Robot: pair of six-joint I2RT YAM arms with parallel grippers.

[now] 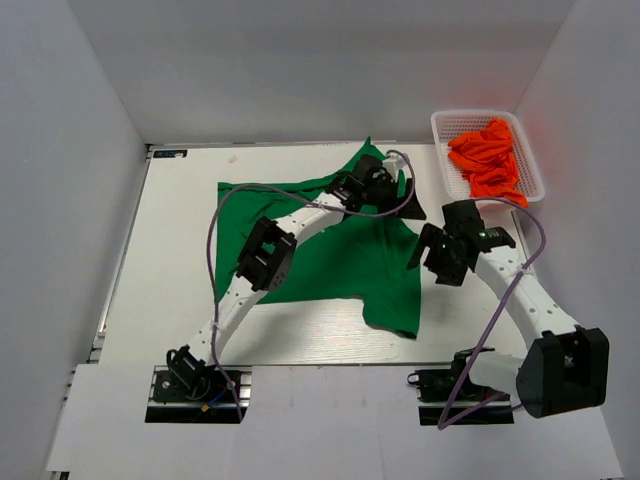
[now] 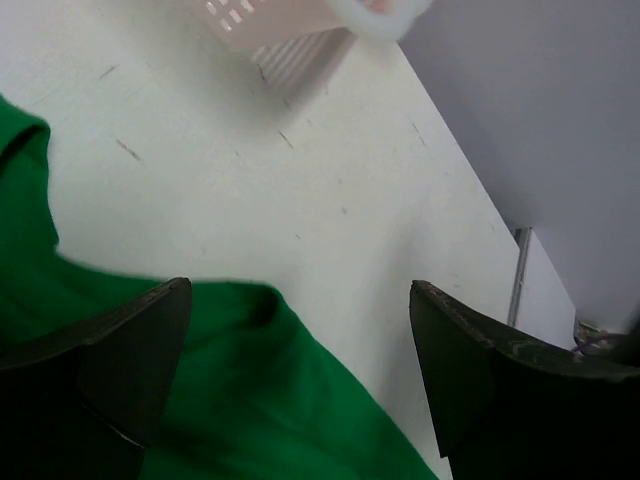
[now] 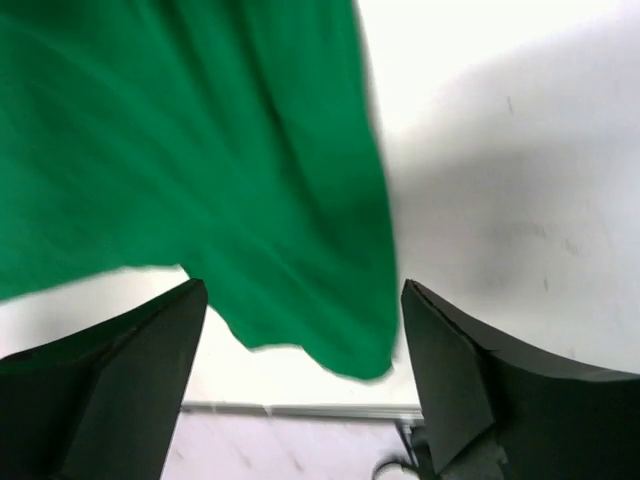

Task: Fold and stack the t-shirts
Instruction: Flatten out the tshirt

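Lying spread but rumpled across the table (image 1: 180, 250), the plain green t-shirt (image 1: 340, 255) shows creased edges; orange t-shirts (image 1: 488, 155) sit bunched in the white basket (image 1: 445, 120). The left gripper (image 2: 300, 288) and right gripper (image 3: 302, 285) gape wide, holding nothing.

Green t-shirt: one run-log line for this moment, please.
shirt: green t-shirt spread on table, unfolded | left gripper: open, over its far edge | right gripper: open, empty | orange t-shirts: in basket
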